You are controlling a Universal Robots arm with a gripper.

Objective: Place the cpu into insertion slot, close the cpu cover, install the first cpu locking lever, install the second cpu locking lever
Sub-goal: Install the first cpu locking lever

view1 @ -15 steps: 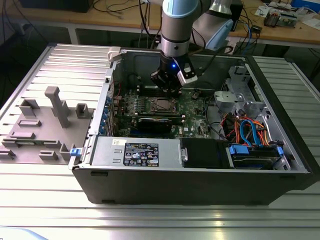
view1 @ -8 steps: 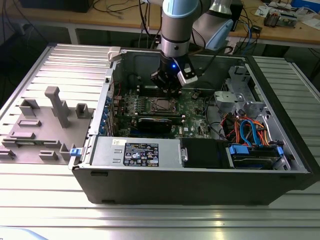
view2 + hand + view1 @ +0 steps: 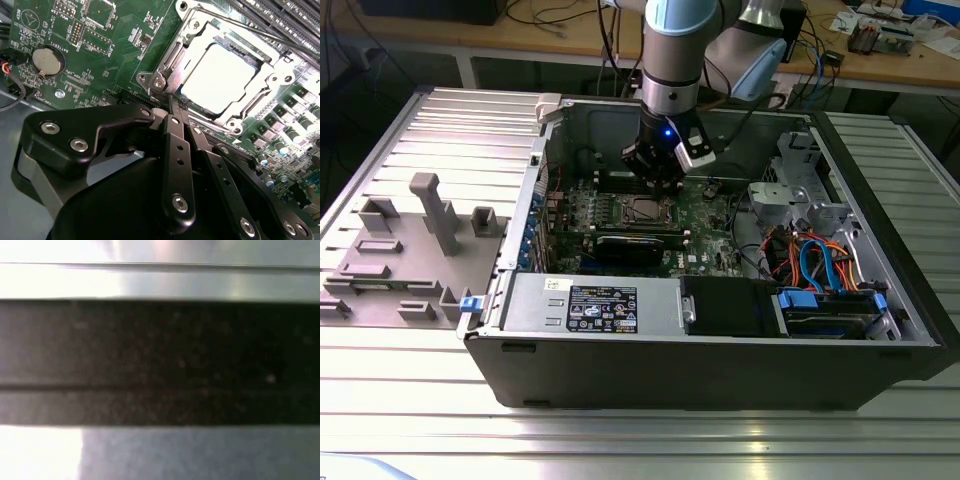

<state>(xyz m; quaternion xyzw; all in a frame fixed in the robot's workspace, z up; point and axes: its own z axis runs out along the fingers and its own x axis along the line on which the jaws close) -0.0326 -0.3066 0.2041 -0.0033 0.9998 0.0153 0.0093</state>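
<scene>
The cpu (image 3: 220, 80), a square chip with a bright silver top, lies flat in the insertion slot (image 3: 645, 208) on the green motherboard. Over its edges lies the cpu cover (image 3: 198, 39), a silvery frame with the chip showing through its window. A thin locking lever (image 3: 260, 31) runs along the socket's side near the memory slots. My gripper (image 3: 172, 104) is shut, its black fingers (image 3: 176, 150) pressed together with the tips at the socket's corner, beside a lever end (image 3: 158, 83). In the exterior view the gripper (image 3: 655, 180) hangs just above the socket inside the open case.
A coin battery (image 3: 48, 61) sits on the board beside the socket, and long memory slots (image 3: 282, 15) flank it. A black expansion card (image 3: 638, 245), the power supply (image 3: 590, 305) and a drive bay with blue and orange cables (image 3: 820, 265) crowd the case. A grey fixture (image 3: 410, 250) lies outside.
</scene>
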